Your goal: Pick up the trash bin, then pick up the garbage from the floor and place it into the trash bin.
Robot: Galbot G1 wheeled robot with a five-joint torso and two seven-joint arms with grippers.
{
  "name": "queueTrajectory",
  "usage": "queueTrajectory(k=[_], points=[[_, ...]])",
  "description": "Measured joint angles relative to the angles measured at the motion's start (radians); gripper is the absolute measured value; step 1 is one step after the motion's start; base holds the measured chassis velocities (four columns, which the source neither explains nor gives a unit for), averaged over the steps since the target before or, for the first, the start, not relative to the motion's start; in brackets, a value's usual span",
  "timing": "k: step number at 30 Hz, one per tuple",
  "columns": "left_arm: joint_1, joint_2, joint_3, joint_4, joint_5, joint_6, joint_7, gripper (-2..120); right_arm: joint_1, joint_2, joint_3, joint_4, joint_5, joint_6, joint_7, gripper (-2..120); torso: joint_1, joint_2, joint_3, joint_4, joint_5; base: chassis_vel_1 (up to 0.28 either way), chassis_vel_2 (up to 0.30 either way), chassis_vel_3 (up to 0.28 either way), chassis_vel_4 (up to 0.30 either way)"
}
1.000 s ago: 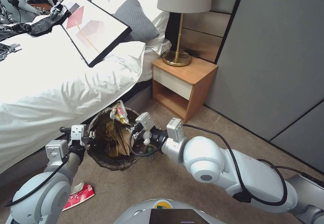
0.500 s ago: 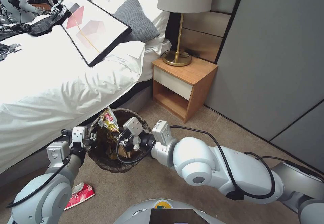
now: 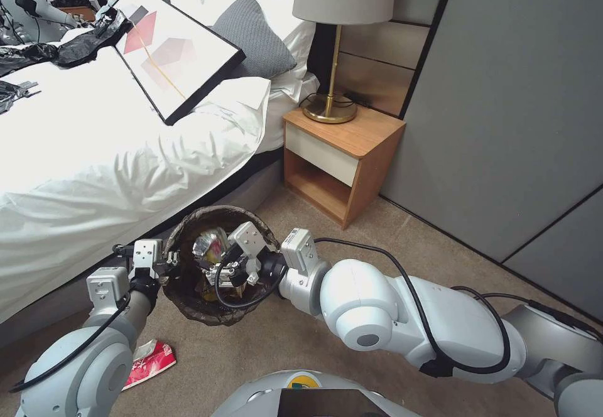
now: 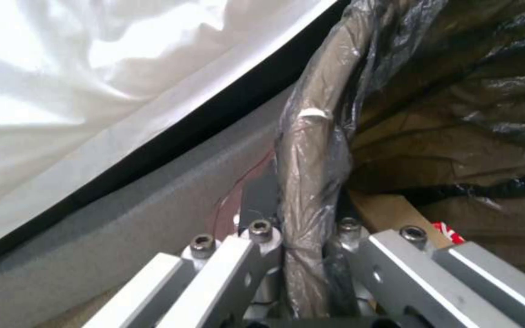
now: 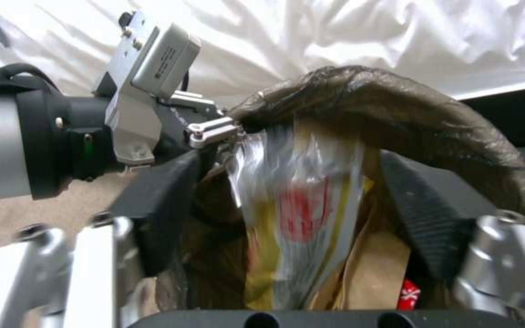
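A yellow snack wrapper (image 5: 296, 214) with a red patch and silvery film lies between the spread fingers (image 5: 162, 205) of the right gripper (image 3: 221, 267), loose in the gap, with neither black pad pressing it. The right gripper is released and sits over the mouth of the trash bin (image 3: 188, 297), its fingertips pointing left across the opening. The right arm reaches in from the near right, forearm low and roughly level above the floor (image 3: 301, 341).

The left gripper (image 3: 168, 259) is clenched on the near-left rim of the trash bin; in the left wrist view the bag-wrapped rim (image 4: 311, 182) runs down between its two metal fingers (image 4: 262, 237). The left arm comes up from the near left, elbow bent, wrist level with the rim.

The trash bin sits beside the bed (image 3: 94, 153), and brown paper (image 5: 372, 273) shows inside it. A red-and-white crumpled packet (image 3: 147, 362) lies on the floor near the left arm.
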Motion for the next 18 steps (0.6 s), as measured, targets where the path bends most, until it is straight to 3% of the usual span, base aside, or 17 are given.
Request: queueTrajectory(k=[6, 11, 18], points=[[-0.002, 0.000, 0.000, 0.000, 0.000, 0.000, 0.000, 2, 0.004, -0.021, 0.030, 0.025, 0.003, 0.001, 0.000, 98, 0.000, 0.000, 0.000, -0.0001, 0.0000, 0.000, 0.000, 0.000, 0.000], [-0.007, 0.001, 0.000, 0.000, 0.000, 0.000, 0.001, 2, 0.000, -0.033, 0.060, 0.039, 0.005, 0.002, -0.004, 100, 0.000, 0.000, 0.000, -0.0001, 0.0000, 0.000, 0.000, 0.000, 0.000], [-0.014, 0.006, -0.002, 0.000, -0.002, 0.000, 0.001, 2, -0.015, -0.050, 0.187, 0.050, 0.006, 0.026, -0.058, 100, 0.000, 0.000, 0.000, 0.0000, 0.0000, 0.000, 0.000, 0.000, 0.000]])
